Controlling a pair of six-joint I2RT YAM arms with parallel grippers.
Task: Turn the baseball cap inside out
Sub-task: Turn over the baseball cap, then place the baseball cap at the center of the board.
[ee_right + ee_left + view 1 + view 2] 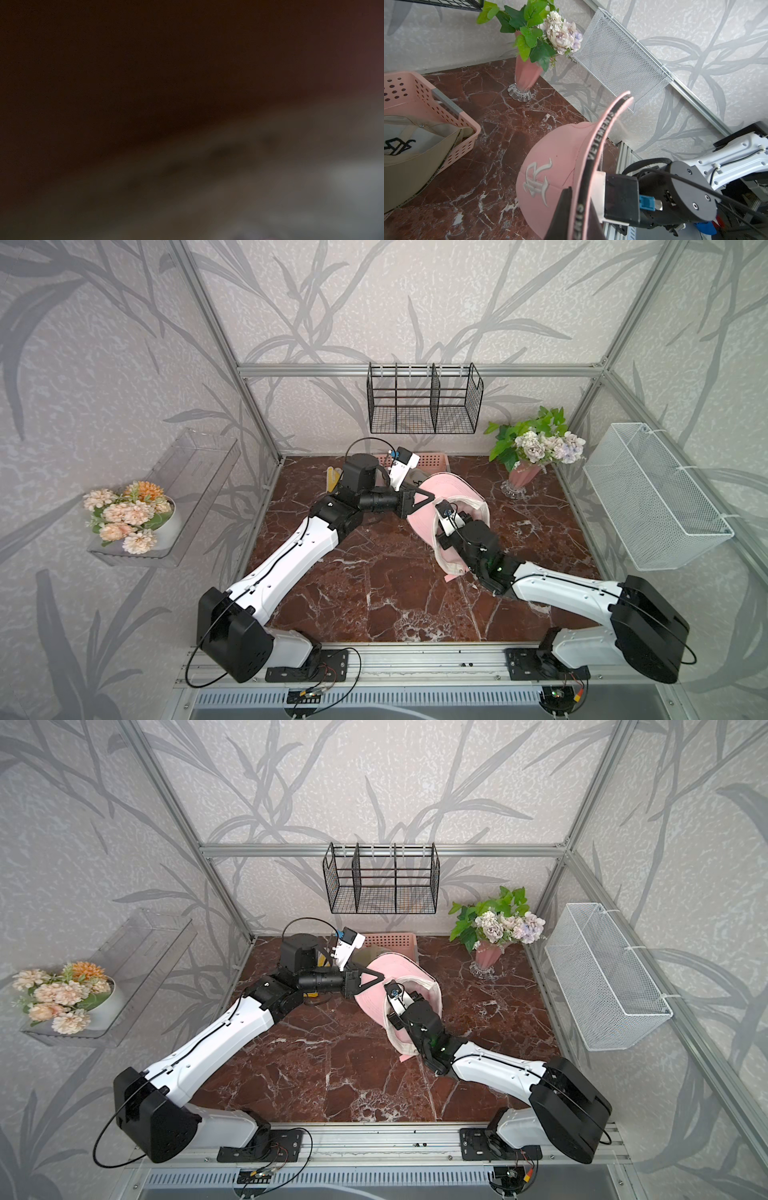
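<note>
1. Now mid-inversion: left tool (428, 498) pinches the rim of the cap (446, 488), crown just beyond it
2. Right tool (444, 519) reaches inside the crown; cannot tell its width
3. Next: probably push the crown out

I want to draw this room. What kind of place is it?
Most likely a robot lab booth dressed like a home: a metal frame holds wallpapered walls, two robot arms are mounted on a front rail, and a flower vase stands on the marble-look table.

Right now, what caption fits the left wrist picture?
Left end effector pinches the rim of the pink cap; a beige cap pokes out of the pink basket.
</note>
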